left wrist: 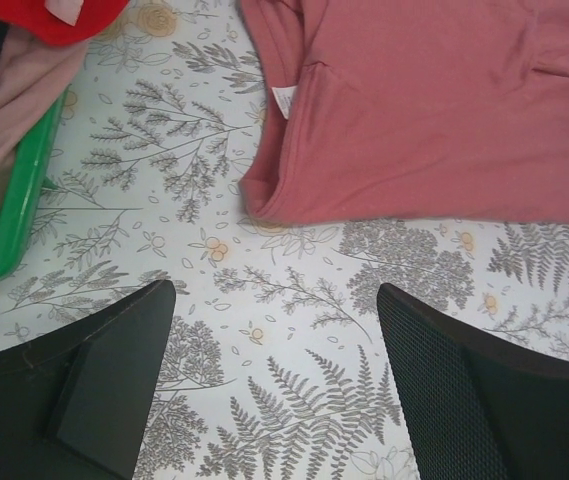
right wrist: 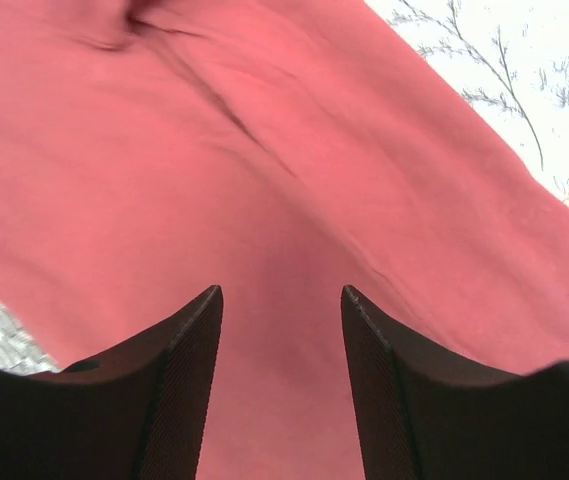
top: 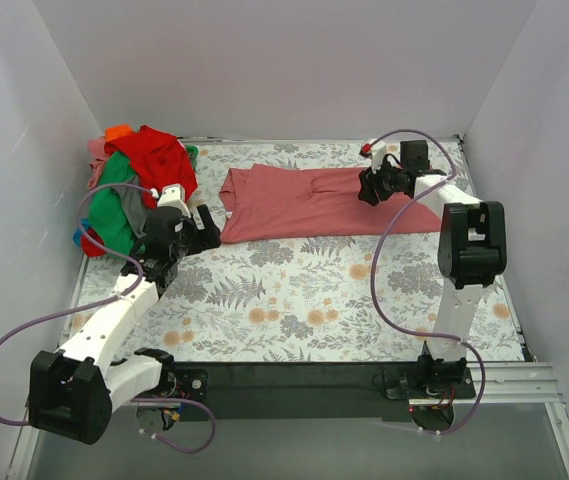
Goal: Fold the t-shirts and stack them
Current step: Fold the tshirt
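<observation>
Plain pale walls (top: 284, 60) box in three sides: back, left, right. Light soft and even. Surface (top: 294, 300) carries a fern-and-flower print; black strip (top: 294, 380) and metal rail (top: 524, 380) run along near edge.

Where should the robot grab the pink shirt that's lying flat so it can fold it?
Probably the near left corner of the pink shirt, coming in from the left with the left tool. The shirt lies spread flat, so its middle offers little to pinch. That corner's edge looks doubled and thicker against the floral cover, and the open tool hangs just short of it.
</observation>
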Controlling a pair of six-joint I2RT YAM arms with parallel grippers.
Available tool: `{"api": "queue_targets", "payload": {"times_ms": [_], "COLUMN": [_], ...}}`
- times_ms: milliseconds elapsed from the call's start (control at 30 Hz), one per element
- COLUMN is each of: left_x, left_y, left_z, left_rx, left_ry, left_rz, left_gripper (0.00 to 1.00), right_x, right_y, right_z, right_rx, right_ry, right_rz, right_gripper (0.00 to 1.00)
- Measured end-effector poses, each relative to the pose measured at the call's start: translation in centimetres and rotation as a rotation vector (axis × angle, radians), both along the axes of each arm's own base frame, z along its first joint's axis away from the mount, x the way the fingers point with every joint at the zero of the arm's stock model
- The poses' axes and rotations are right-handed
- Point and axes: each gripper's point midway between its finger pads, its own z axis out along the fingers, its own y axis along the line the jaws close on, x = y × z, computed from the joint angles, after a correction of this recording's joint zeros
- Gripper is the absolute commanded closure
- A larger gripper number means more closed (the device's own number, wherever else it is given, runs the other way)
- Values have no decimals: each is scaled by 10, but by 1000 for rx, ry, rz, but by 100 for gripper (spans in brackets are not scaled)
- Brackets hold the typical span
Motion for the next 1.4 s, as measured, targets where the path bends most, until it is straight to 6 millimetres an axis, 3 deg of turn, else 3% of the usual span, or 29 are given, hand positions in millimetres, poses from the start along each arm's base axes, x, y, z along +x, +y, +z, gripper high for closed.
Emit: {"api": "queue_targets", "payload": {"times_ms": [100,200,400,567,833,1100,1400], "left_x": [-1,-1,2,7,15,15,13], "left_y": [-7,-15,-24,-27,-34,-34,-36], "left_z": [4,2,-26,-46,-44,-47,-52], "left_rx": [-35,-68,-149,-199,-216,-206,-203], "left_ry": [-8,2,111,197,210,214,231], "left_rz": [-21,-51,-98,-111,-143,-157,-174], "left_gripper": [18,18,18,18,19,19,20], "right_x": [-21,-39,-70,-72,-73,-79,-83], "right_y": [3,-10,-43,-89,-153,-183,-196], "right_z": [13,17,-3,-13,-13,-17,-17], "right_rx": [-4,-33,-91,-105,-69,-17,37], "right_ry": [-34,-50,5,42,69,96,107], "right_rz": [41,28,-49,-170,-346,-423,-455], "right_gripper": [42,43,43,43,43,43,43]}}
